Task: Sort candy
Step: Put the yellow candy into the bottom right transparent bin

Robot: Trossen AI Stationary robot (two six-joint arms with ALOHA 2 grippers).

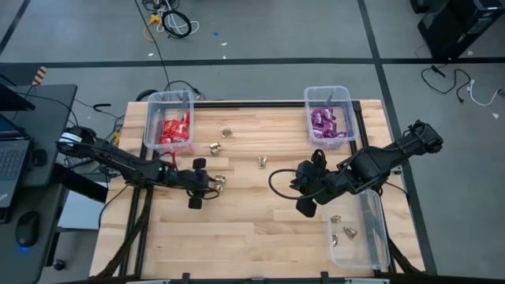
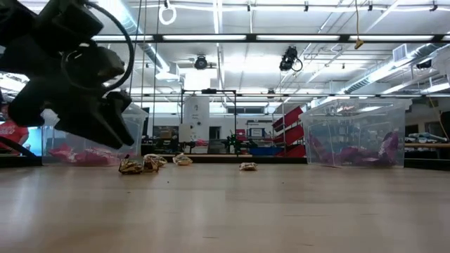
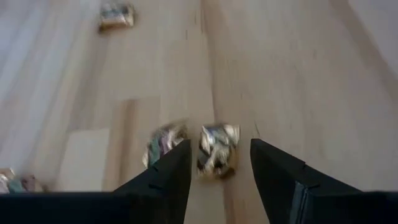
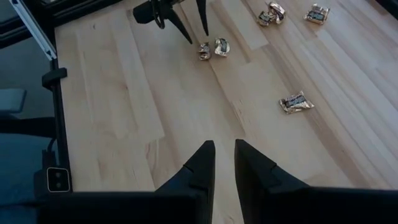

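Between the left gripper [image 3: 214,165], whose spread fingers [image 3: 169,171] straddle it, lies one gold foil candy [image 3: 217,149], low centre of the left wrist view, with a second piece [image 3: 163,142] just beside. Judged light, crinkly and slippery; best pinched across its middle, clear of the neighbour. Other gold pieces [image 1: 261,162] lie scattered mid-desk [image 1: 237,237]. Red packets [image 1: 175,128] fill the upper-left bin [image 1: 150,122]; purple packets [image 1: 323,122] the upper-right. Right gripper [image 4: 224,163] hovers nearly closed, holding nothing, right of centre.
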